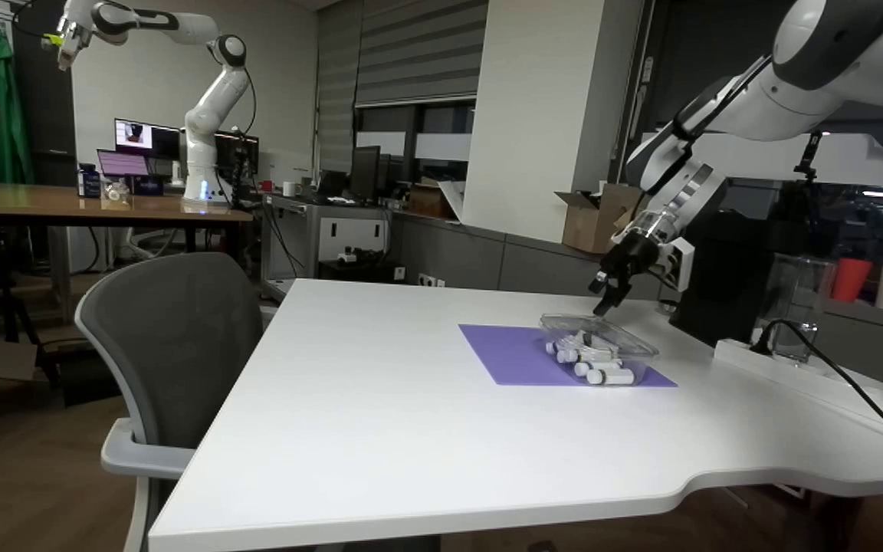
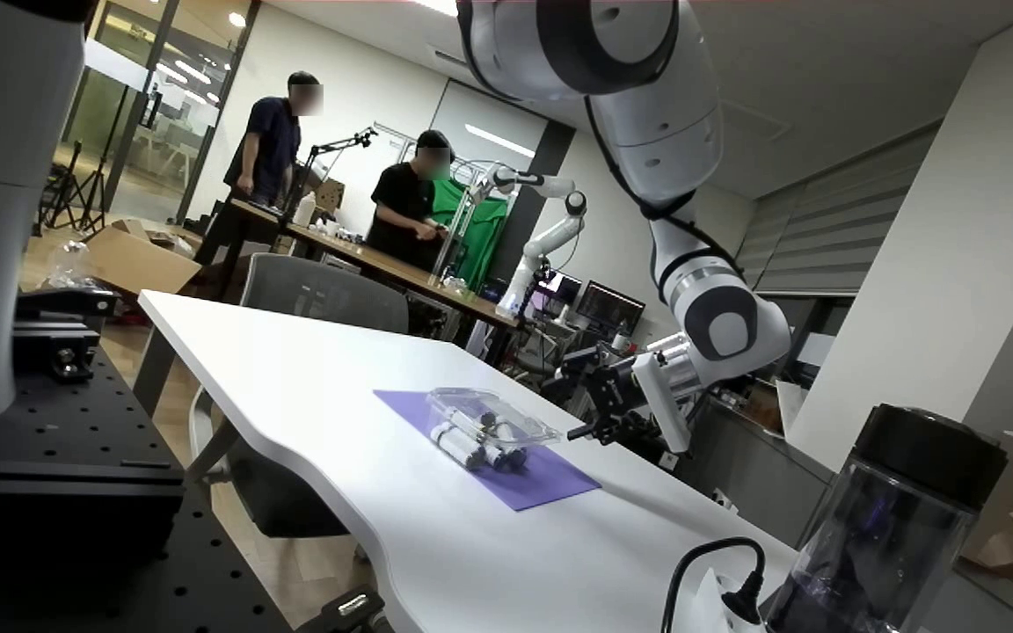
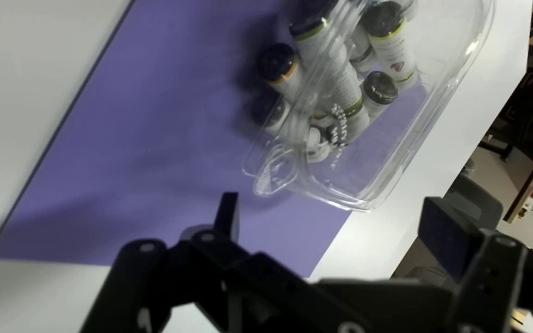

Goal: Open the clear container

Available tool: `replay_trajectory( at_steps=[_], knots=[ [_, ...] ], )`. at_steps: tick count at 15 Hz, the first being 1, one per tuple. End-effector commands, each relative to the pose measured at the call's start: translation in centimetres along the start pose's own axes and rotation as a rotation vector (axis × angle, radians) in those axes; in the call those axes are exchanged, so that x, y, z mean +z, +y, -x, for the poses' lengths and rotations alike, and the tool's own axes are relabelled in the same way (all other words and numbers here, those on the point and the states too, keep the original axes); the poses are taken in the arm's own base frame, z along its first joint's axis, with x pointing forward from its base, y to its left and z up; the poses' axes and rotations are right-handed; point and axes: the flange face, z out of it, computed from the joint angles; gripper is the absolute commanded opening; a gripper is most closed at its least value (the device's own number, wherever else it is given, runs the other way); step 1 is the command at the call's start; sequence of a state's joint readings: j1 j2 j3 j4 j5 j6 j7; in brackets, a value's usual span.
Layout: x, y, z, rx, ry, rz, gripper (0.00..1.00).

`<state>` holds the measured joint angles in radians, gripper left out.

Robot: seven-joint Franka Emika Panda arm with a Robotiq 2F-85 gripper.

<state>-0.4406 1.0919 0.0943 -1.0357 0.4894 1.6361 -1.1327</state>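
"If the clear container (image 3: 377,159) is the thin plastic it looks like, how will it handle?"

"Light and springy, I'd guess, and a bit slippery; most of the weight should be the small bottles (image 3: 340,88) inside. Squeeze its rim (image 3: 418,127) hard and it may bow or crack."

"So where do we take hold?"

"By the corner tab (image 3: 275,173), on the end nearest the gripper (image 3: 333,219). It looks closed, though how it fastens I can't tell. I'd pinch one layer of the tab and lift gently (too greedy a bite and the whole container may come up)."

"And the jaws?"

"Spread wide with nothing between them; the tab lies near, but apart."

"Any brand on it?"

"What looks like raised lettering (image 3: 338,127) on the plastic, too blurred to read. The bottles wear white labels (image 3: 393,48), some with coloured bands (image 3: 309,31) by their dark caps (image 3: 383,17), and one has a reddish-brown mark (image 3: 397,65), but I can't make out a name."

"And where does the container sit?"

"On the right part of the purple mat (image 1: 507,356) in an exterior view, toward the far side of the white table (image 1: 380,383). Far off to the left a lit screen (image 1: 133,134) shows something, too small to read."
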Motion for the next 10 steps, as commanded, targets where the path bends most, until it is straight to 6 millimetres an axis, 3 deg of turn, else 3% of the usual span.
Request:
replay_trajectory(
  at_steps=[1, 10],
  knots=[
    [0.37, -0.29, -0.03, -0.009, 0.013, -0.015, 1.00],
    [0.85, -0.70, 0.28, 0.013, -0.006, -0.077, 1.00]
  ],
)
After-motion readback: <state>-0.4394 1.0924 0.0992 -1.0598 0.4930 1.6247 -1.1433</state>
